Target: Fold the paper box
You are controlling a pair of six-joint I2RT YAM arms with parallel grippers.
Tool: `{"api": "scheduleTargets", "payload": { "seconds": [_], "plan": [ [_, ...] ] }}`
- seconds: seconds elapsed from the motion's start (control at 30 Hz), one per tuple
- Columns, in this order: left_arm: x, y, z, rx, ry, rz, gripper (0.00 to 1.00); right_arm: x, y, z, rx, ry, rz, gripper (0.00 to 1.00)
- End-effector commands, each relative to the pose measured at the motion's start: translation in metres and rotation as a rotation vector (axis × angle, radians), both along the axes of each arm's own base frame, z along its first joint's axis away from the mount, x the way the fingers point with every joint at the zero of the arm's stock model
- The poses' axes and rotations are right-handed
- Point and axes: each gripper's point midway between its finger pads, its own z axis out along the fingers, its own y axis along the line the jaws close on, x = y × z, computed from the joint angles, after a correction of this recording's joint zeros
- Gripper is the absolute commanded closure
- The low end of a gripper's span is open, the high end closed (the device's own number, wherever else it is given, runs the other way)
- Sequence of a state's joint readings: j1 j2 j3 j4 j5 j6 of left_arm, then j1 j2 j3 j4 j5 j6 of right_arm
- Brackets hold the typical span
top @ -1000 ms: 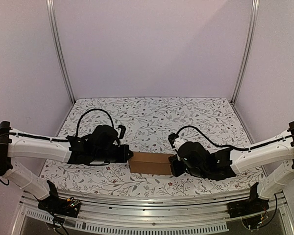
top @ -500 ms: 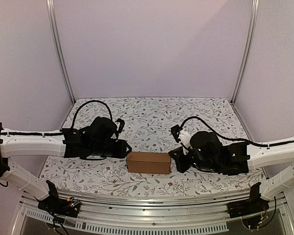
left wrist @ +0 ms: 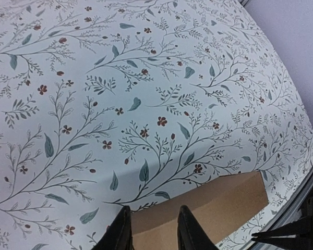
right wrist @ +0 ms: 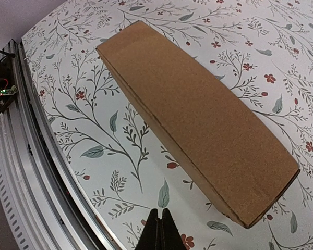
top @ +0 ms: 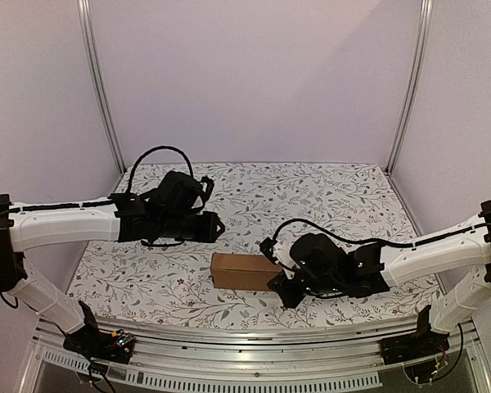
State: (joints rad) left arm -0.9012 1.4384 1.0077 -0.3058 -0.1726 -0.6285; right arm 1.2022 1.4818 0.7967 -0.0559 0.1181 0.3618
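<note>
Judging by the plain brown corrugated cardboard box [top: 244,271] lying closed, front-centre on the floral tablecloth [top: 327,188], the lift is still to come. Beyond it, left gripper [top: 215,227] hovering slightly parted, empty; beside its end, right gripper [top: 280,284] pinched shut, empty. Next: grip the box with both and lift it.

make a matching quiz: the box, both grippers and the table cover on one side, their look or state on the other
1. paper box
2. left gripper
3. right gripper
4. table cover

a. fingers shut
b. floral print
c. fingers parted
d. plain brown, closed up

Pairs: 1-d, 2-c, 3-a, 4-b
</note>
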Motion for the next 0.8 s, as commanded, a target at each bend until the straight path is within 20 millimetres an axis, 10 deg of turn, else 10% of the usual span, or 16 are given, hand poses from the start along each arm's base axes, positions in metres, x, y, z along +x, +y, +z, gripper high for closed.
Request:
{"api": "scheduleTargets", "payload": {
  "seconds": [0.0, 0.47, 0.77],
  "plan": [
    [0.01, 0.004, -0.029, 0.044, 0.069, -0.008, 0.71, 0.004, 0.006, -0.016, -0.063, 0.013, -0.006, 1.0],
    [-0.016, -0.006, -0.1, 0.05, 0.307, -0.096, 0.71, 0.077, -0.003, -0.023, -0.165, -0.1, -0.185, 0.99],
    [-0.029, -0.001, -0.095, 0.007, 0.323, -0.096, 0.71, 0.119, 0.036, -0.012, -0.114, -0.117, -0.167, 1.0]
  ]
}}
